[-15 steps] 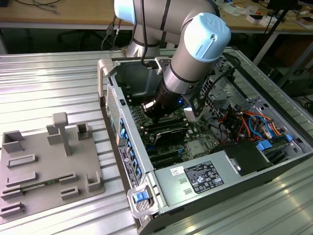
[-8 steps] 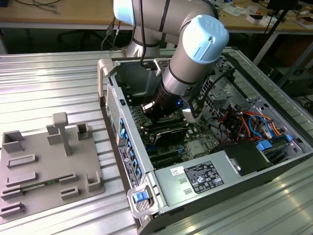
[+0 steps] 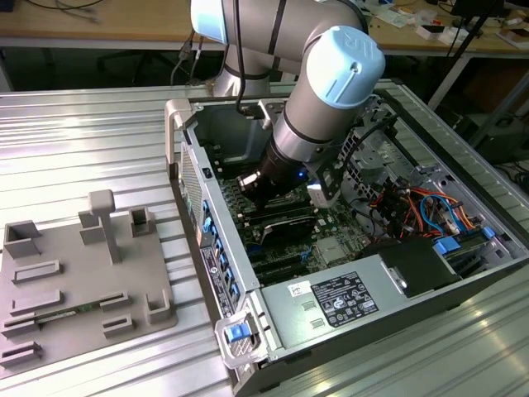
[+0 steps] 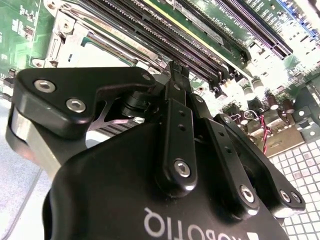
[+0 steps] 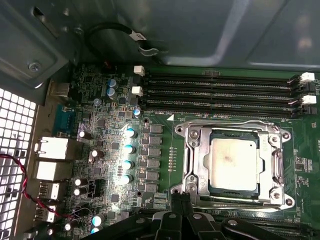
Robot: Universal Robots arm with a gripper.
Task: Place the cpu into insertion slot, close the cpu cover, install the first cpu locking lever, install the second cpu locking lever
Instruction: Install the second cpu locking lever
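The cpu (image 5: 232,162), a pale square chip, lies flat in the insertion slot (image 5: 235,134) on the green motherboard. The silver cpu cover (image 5: 197,150) is down around it, framing the chip. A thin metal lever (image 5: 225,123) runs along the socket's side toward the memory slots. Another lever (image 5: 240,202) runs along the opposite side. My gripper (image 5: 179,199) is shut, its black fingers pressed together just beside a socket corner, holding nothing I can see. In the second wrist view the gripper (image 4: 175,70) tips point down next to the cover (image 4: 65,37). In the exterior view the gripper (image 3: 252,188) is low inside the open case.
Long black memory slots (image 5: 220,92) lie beside the socket. Rear ports (image 5: 50,150) and a red wire (image 5: 15,175) sit by the perforated case wall. A power supply box (image 3: 331,302) and orange-blue cables (image 3: 430,207) crowd the case. A grey fixture plate (image 3: 74,281) rests on the table.
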